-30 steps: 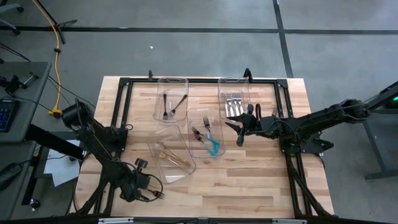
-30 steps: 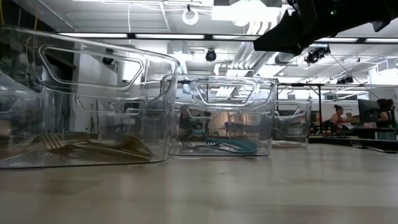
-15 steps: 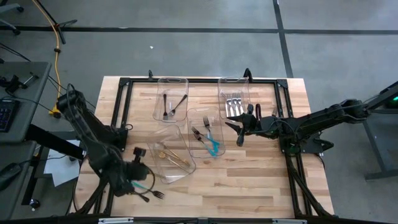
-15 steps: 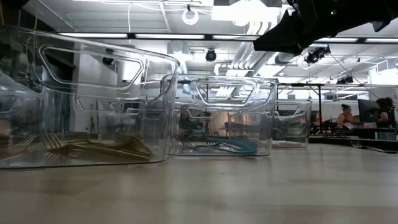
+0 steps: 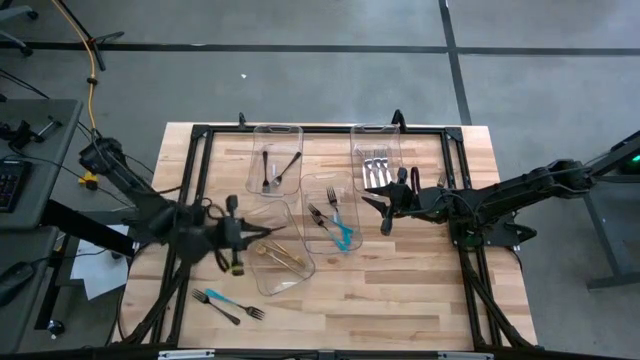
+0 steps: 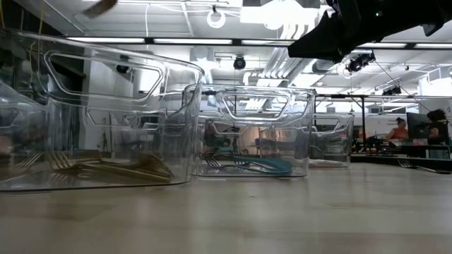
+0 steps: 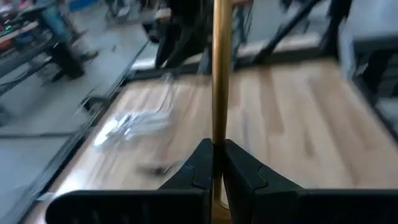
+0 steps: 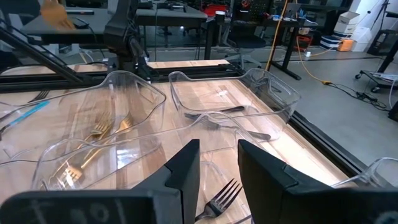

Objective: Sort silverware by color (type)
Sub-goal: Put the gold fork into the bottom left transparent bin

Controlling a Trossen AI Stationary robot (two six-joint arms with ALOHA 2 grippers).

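Fingers of your left gripper [image 7: 214, 163] are clamped on a gold utensil [image 7: 219, 74], above the bin [image 5: 280, 252] holding gold forks [image 5: 277, 255]. Your right gripper [image 5: 384, 213] waits half open and empty by the teal fork bin [image 5: 330, 208].

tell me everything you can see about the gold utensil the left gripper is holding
The gold utensil is a slim, shiny, metal-looking stem, pinched between the fingers of the shut left gripper and sticking straight out beyond them. Its narrow handle shows, and so does its head, a fork's with tines. From above, the gripper holds it above the clear bin that holds other gold pieces. Nothing but the gripper touches it.
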